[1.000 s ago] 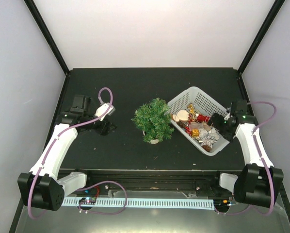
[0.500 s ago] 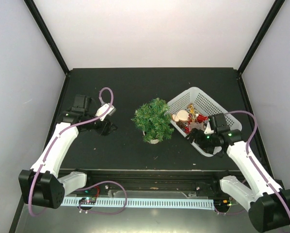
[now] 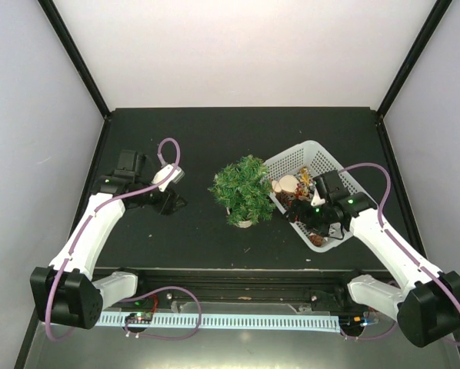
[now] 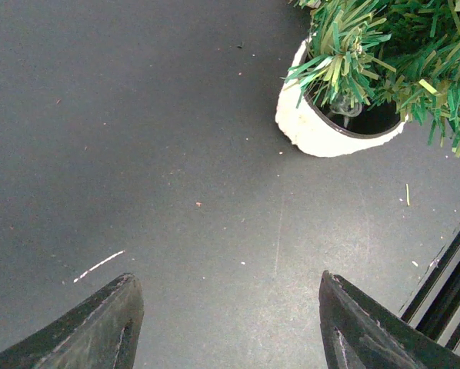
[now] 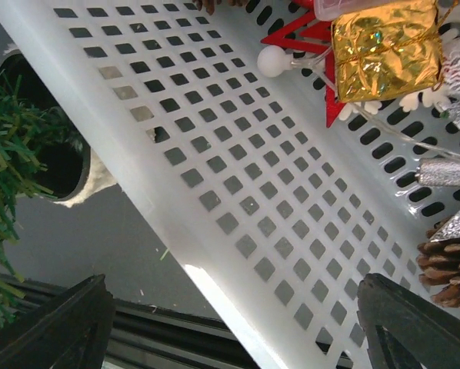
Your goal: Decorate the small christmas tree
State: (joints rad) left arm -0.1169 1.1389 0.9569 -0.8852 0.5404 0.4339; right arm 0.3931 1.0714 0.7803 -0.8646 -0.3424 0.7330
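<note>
The small christmas tree [image 3: 244, 188] stands mid-table, bushy green over a cream-white pot [image 3: 244, 223]; the pot also shows in the left wrist view [image 4: 318, 127]. A white perforated basket [image 3: 331, 164] to its right holds ornaments: a gold gift box [image 5: 384, 48], a red star [image 5: 311, 38], a pine cone [image 5: 449, 269]. My right gripper [image 3: 311, 217] hangs open and empty over the basket's near wall [image 5: 238, 192]. My left gripper [image 3: 171, 201] is open and empty over bare table left of the tree.
The black table [image 3: 199, 138] is walled by white panels behind and at both sides. A black rail [image 3: 238, 277] runs along the near edge. The basket sits close against the tree's right side.
My right arm has swung left from the basket's right end to above its near-left part. The left arm has hardly moved.
</note>
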